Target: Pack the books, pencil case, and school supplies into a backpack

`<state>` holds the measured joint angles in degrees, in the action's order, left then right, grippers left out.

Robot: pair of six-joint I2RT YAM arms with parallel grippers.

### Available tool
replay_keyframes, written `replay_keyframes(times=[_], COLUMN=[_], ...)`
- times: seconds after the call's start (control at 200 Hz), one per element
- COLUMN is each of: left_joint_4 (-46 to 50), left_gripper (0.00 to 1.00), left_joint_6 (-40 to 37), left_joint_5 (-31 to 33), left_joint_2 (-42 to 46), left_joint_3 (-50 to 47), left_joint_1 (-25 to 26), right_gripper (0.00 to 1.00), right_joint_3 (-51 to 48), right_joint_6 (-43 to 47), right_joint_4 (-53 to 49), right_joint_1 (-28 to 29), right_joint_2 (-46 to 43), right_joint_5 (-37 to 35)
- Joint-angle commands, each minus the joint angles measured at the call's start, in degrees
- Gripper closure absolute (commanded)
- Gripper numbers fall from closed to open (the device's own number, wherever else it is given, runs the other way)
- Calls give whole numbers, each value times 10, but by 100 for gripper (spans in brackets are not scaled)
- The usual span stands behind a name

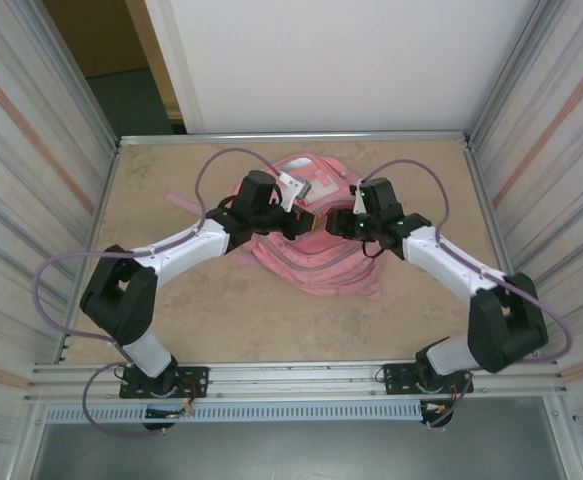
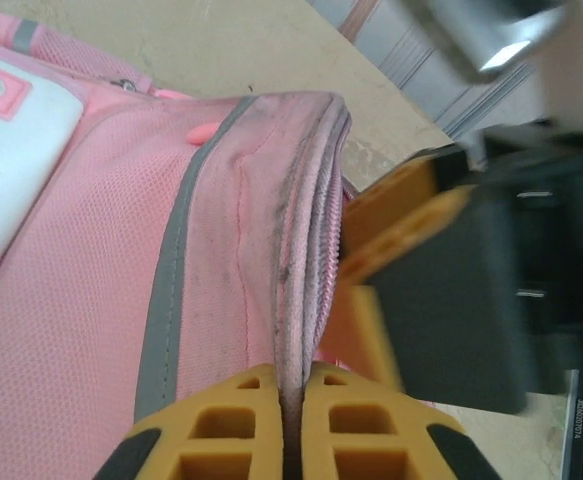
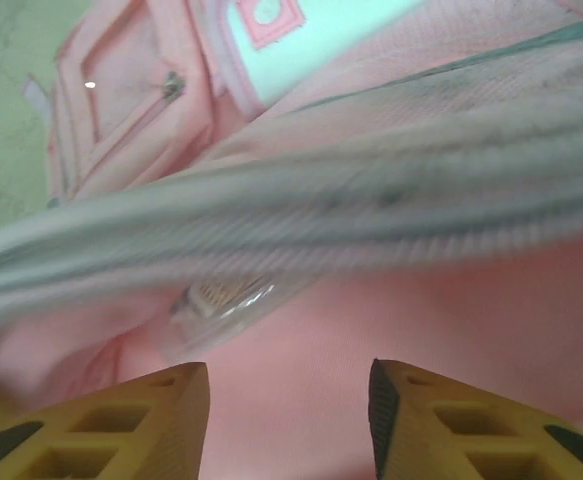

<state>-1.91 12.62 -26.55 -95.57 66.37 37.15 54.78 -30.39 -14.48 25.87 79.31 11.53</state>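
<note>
While the left gripper (image 2: 293,388) pinched the pink backpack's (image 1: 316,265) zippered edge (image 2: 309,250), the right gripper (image 3: 288,380) hung half-open and empty. Packing looked mostly done, with zipping apparently left.

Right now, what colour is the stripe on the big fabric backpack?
Grey stripe on the pink fabric backpack; left wrist view shows it best.

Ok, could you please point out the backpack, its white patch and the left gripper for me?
backpack (image 1: 313,268): top view, its pink near side.
white patch (image 2: 21,140): left wrist view, the patch's middle.
left gripper (image 2: 293,390): left wrist view, between its fingertips, shut on the backpack.
</note>
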Motion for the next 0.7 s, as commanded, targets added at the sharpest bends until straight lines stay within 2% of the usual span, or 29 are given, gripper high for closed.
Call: replay_keyframes(times=[0.0, 0.085, 0.165, 0.316, 0.376, 0.461, 0.506, 0.566, 0.611, 0.656, 0.692], left_joint_4=[-17, 3, 50, 129, 137, 135, 125, 125, 130, 141, 145], left_gripper=[82, 67, 60, 55, 52, 39, 30, 2, 1, 1, 1], left_joint_6=[-3, -30, -33, -45, -49, -40, -17, 63, 114, 114, 124], left_joint_5=[12, 11, 26, 130, 176, 221, 220, 213, 170, 78, 53], left_joint_2=[-18, -24, -15, 45, 78, 117, 126, 114, 86, 54, 33], left_joint_3=[25, 34, 42, 10, -20, -60, -78, -88, -83, -60, -47], left_joint_1=[10, 25, 32, 35, 35, 23, 7, -24, -53, -87, -96], right_gripper=[52, 51, 50, 47, 42, 38, 37, 38, 38, 39, 39], right_joint_3=[-13, -26, -27, -19, -13, -7, -9, -11, -7, -1, 4], right_joint_6=[40, 46, 45, 40, 43, 42, 40, 38, 31, 23, 16], right_joint_4=[-64, -79, -90, -106, -122, -159, -165, -159, -155, -151, -148], right_joint_1=[1, 1, 0, -2, -2, -2, -3, -4, -5, -6, -6], right_joint_2=[-55, -93, -118, -129, -120, -102, -93, -78, -65, -50, -40], right_joint_5=[-20, -42, -64, -84, -82, -91, -89, -77, -68, -61, -58])
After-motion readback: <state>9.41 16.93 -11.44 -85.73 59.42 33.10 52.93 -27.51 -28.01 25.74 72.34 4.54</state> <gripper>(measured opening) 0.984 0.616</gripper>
